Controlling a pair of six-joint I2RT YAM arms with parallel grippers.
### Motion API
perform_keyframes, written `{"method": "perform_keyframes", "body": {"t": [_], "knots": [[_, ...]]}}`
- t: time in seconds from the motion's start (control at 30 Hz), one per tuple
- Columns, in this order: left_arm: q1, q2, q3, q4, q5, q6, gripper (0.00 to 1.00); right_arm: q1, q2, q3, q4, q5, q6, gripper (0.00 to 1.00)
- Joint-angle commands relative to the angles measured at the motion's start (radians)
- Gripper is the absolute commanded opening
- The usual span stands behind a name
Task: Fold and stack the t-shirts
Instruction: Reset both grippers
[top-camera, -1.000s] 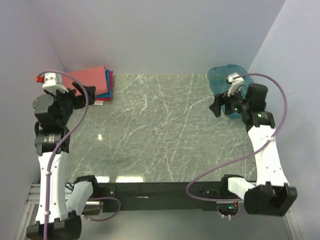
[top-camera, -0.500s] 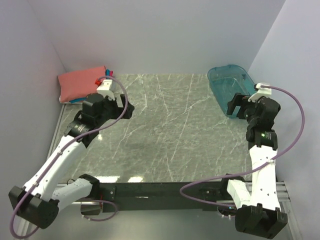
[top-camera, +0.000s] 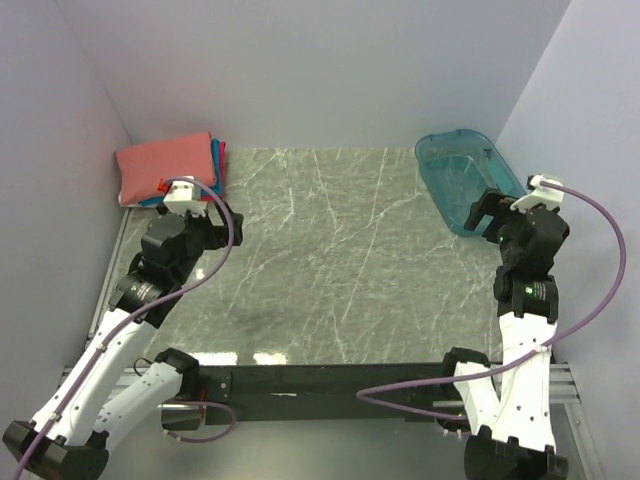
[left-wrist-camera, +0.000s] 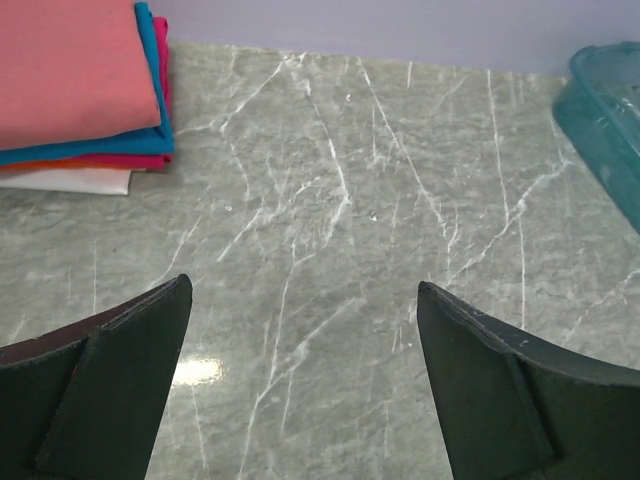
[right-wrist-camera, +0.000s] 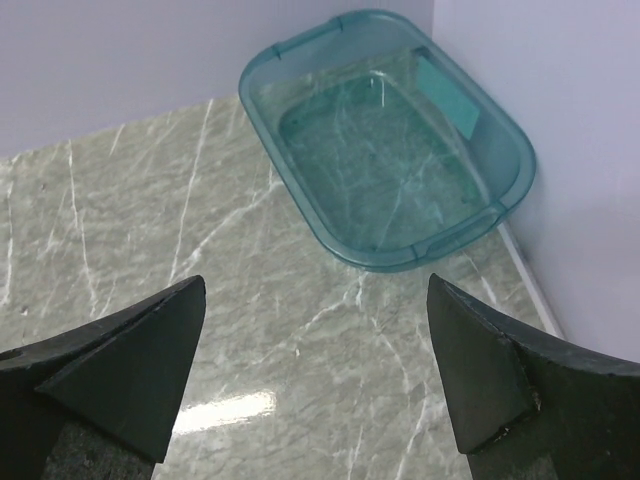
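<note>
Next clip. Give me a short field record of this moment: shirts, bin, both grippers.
stack: folded t-shirts, far left corner of table
order, top down: salmon-pink shirt, blue shirt, red shirt, white shirt
teal bin: far right corner, nothing inside
left gripper: open, holds nothing
right gripper: open, holds nothing, facing the bin

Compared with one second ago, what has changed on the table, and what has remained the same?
The left gripper has drawn back from the stack of shirts, a little toward the near edge, so more of the stack now shows. The right gripper has swung right, from over the bin to its near end. Nothing was gripped or released; both grippers are open and empty. The stack and the bin stayed in place.
</note>
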Motion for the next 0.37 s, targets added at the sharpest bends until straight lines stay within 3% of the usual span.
{"method": "perform_keyframes", "body": {"t": [0.0, 0.33], "knots": [[0.000, -0.010, -0.014, 0.052, -0.027, 0.017, 0.99, -0.004, -0.043, -0.007, 0.001, 0.017, 0.005, 0.97], [0.000, -0.039, -0.043, 0.069, -0.060, 0.026, 1.00, -0.004, -0.071, -0.061, 0.046, 0.012, -0.058, 0.97]]}}
